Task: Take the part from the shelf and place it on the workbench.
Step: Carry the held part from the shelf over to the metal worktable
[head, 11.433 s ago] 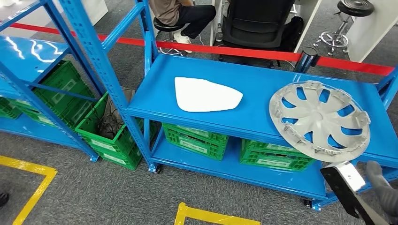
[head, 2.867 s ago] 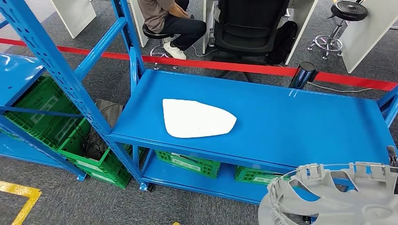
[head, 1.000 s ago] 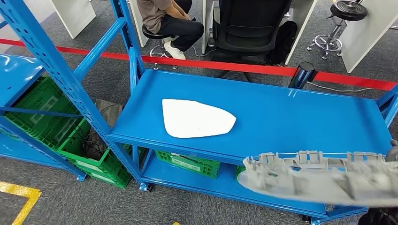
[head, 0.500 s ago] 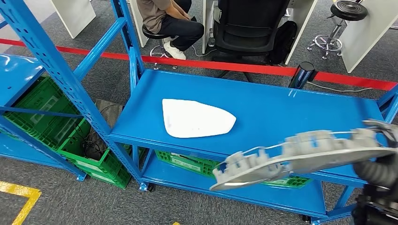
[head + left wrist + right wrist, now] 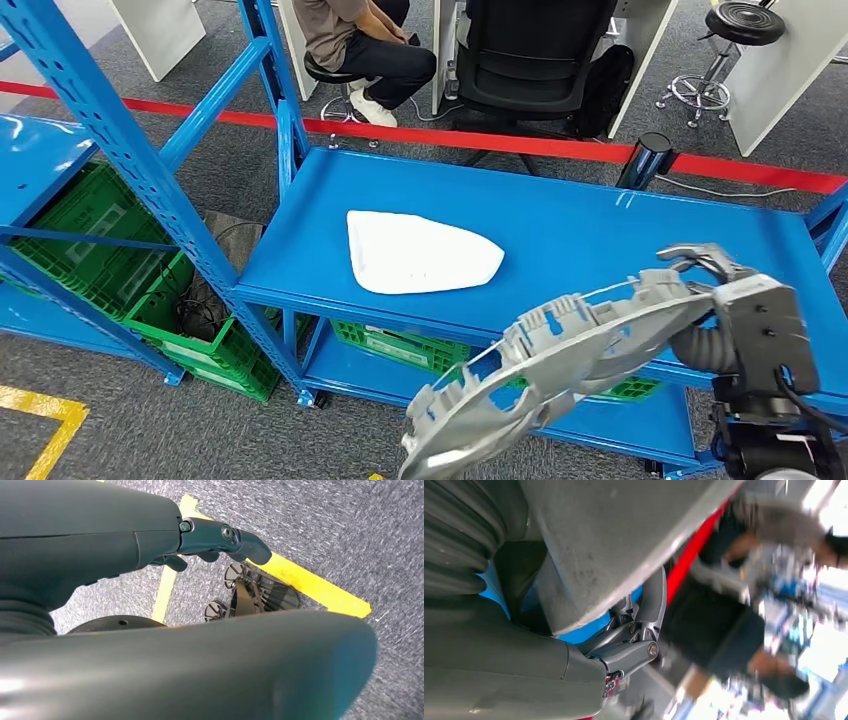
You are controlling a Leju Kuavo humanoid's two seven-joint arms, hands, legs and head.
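Grey carpet (image 5: 130, 420) covered the floor, crossed by a red barrier strip (image 5: 520, 145) behind a blue shelf (image 5: 600, 250), with yellow floor tape (image 5: 30, 415) at the near left of that shelf. On the shelf's upper deck lay a white curved panel (image 5: 420, 252), flat and left of the deck's middle. Green crates (image 5: 400, 345) stood on the shelf's lower deck, and more green crates (image 5: 100, 240) sat under the neighbouring blue rack (image 5: 110, 130) to the shelf's left. Beyond the red strip a person sat on a stool (image 5: 365, 40) beside a black office chair (image 5: 540, 50). The part, a silver wheel cover (image 5: 550, 370), hung clear of the shelf in front of its near edge, steeply tilted, its high rim by the shelf's right end and its low rim down toward the carpet. The right robot hand (image 5: 715, 290) grasped that high rim, fingers (image 5: 700, 255) curled over the top edge; in the right wrist view the right robot hand's fingers (image 5: 639, 635) pressed against the cover's grey underside (image 5: 614, 535). The left robot hand (image 5: 215, 537) hung over the carpet and yellow tape (image 5: 300, 582), away from the shelf, its dark fingers curled inward with nothing in them.
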